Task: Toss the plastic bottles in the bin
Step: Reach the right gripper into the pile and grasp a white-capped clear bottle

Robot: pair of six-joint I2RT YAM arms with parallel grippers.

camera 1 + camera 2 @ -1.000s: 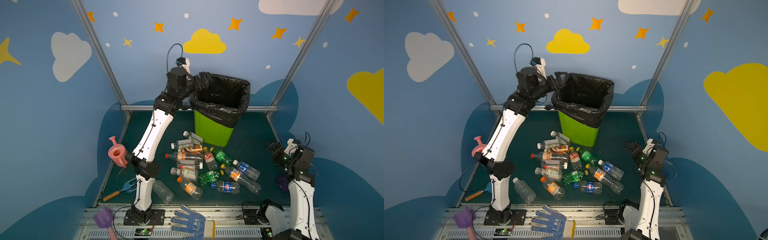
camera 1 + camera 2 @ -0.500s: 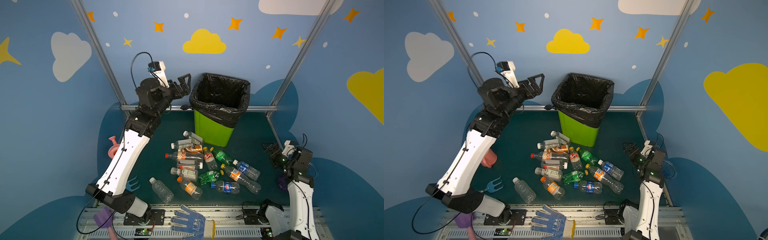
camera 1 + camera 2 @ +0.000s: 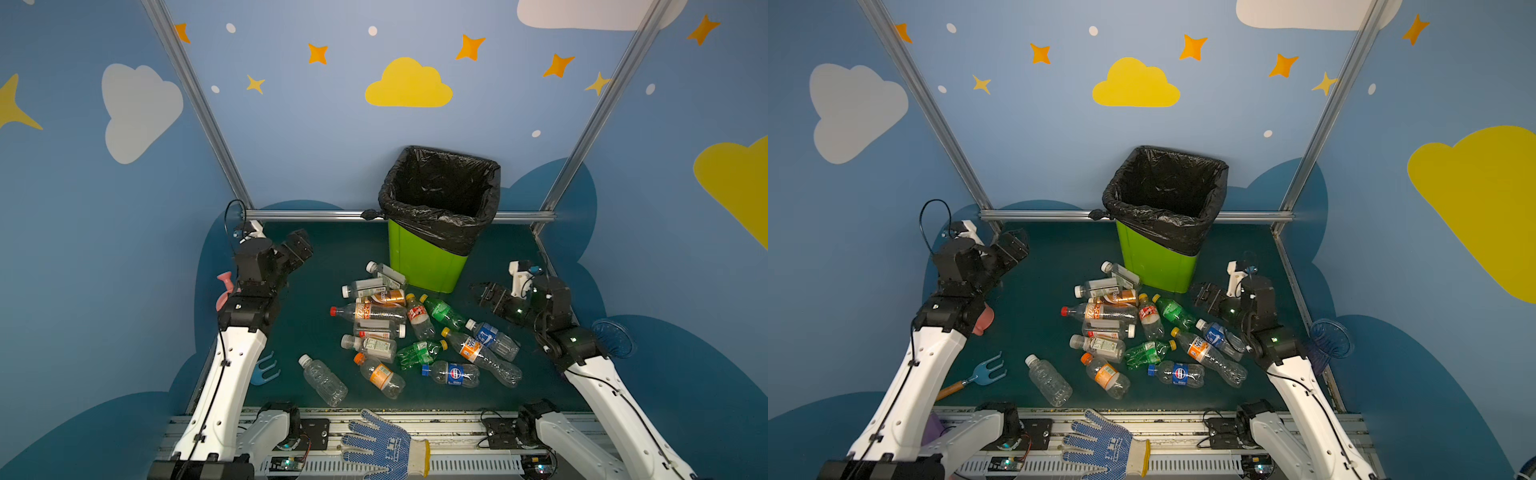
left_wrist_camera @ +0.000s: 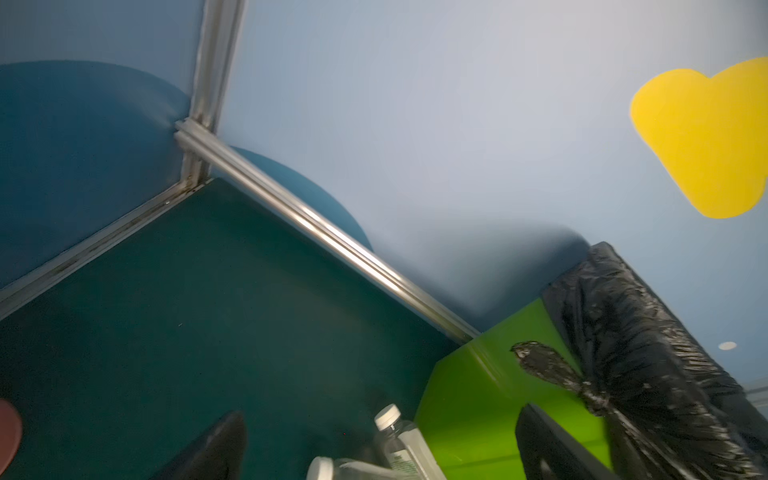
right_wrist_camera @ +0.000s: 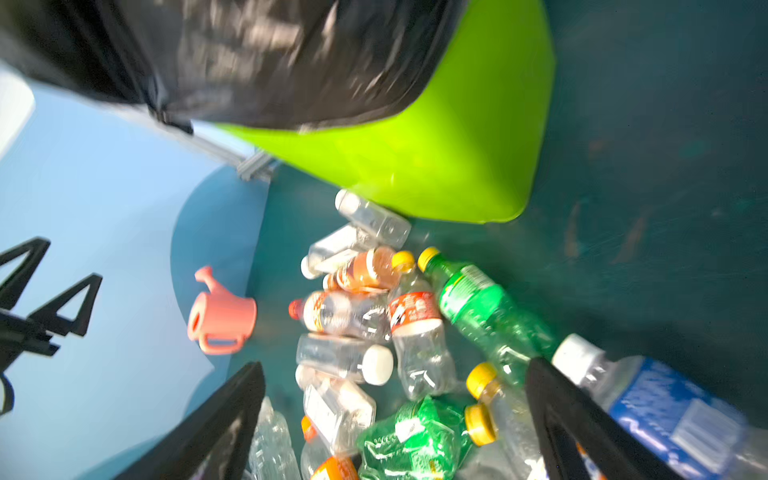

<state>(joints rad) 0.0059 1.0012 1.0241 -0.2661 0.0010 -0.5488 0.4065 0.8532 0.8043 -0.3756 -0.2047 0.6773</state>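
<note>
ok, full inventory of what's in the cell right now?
plastic bottles: about fourteen, clear or green with mixed caps, piled on the mat in front of the bin
bin: one, bright green with a black liner, back centre
watering can: one, pink, far left of the mat
hand rake: one, blue with a wooden handle, front left
glove: one, white with blue dots, front centre
deep round container: one, clear blue and purple, far right edge
left gripper: one, black, open and empty, back left above the mat
right gripper: one, black, open and empty, right of the pile, facing it
</note>
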